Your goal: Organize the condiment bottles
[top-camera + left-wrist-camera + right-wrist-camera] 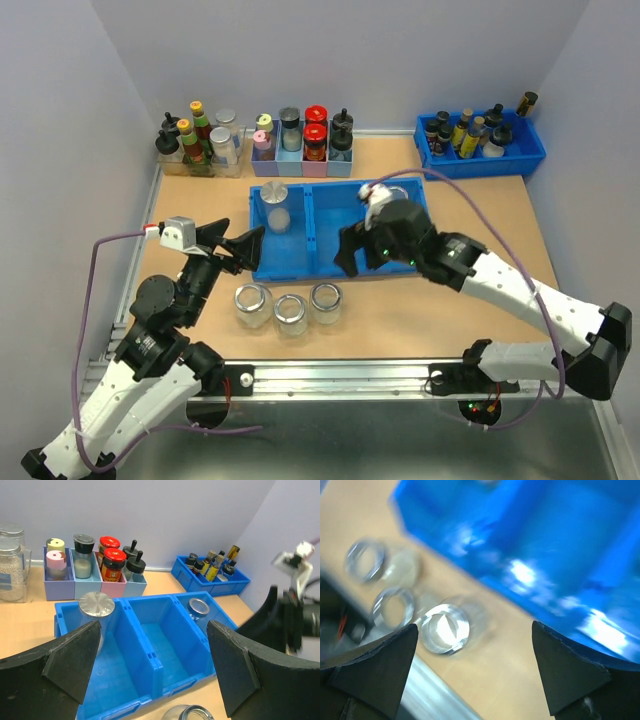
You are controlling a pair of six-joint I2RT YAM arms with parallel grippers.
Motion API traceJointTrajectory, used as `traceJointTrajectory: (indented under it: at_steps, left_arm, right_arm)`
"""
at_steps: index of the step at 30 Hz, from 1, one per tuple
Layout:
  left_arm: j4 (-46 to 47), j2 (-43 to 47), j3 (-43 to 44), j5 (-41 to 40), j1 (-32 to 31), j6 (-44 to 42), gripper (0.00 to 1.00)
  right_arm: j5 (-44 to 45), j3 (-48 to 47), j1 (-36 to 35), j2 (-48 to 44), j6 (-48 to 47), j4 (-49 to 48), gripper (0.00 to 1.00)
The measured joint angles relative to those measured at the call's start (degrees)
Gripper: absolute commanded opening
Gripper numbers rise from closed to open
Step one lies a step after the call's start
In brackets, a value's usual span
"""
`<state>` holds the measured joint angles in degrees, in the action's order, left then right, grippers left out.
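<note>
Three open glass condiment bottles point(253, 305) point(291, 314) point(326, 302) stand in a row on the table in front of the blue divided bin point(305, 262). A fourth with a flat silver lid point(277, 205) sits in the bin's left compartment. The left wrist view shows that lidded one point(96, 607), an open one point(198, 609) in the right compartment, and another's rim point(189, 714) below. My left gripper point(252, 250) is open at the bin's front left corner. My right gripper point(362, 262) is open over the bin's front edge. Its blurred wrist view shows the three bottles point(445, 628).
At the back stand pastel holders with colourful-capped bottles point(302, 135), a cluster of spice jars point(200, 140) on the left, and a blue tray of dark bottles point(480, 140) on the right. A metal rail point(330, 375) runs along the near table edge.
</note>
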<state>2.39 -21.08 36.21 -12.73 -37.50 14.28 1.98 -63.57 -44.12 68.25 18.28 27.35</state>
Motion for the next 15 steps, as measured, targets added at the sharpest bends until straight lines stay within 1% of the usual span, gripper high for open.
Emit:
traceJointTrajectory:
  at_steps: [3, 6, 9, 15]
  left_arm:
    - [0.0, 0.0, 0.0, 0.0, 0.0, 0.0, 0.99]
    - [-0.1, 0.0, -0.1, -0.2, 0.0, 0.0, 0.99]
    - [-0.1, 0.1, -0.1, -0.3, 0.0, 0.0, 0.99]
    - [-0.1, 0.3, -0.1, -0.8, 0.0, 0.0, 0.99]
  right_arm:
    - [0.7, 0.7, -11.8, 1.6, -1.7, 0.0, 1.00]
    - [1.6, 0.7, -18.1, 4.2, -3.4, 0.0, 1.00]
    - [3.6, 0.7, -20.9, 7.4, -4.8, 0.1, 1.00]
    - [7.5, 0.7, -24.2, 12.1, -6.9, 0.5, 1.00]
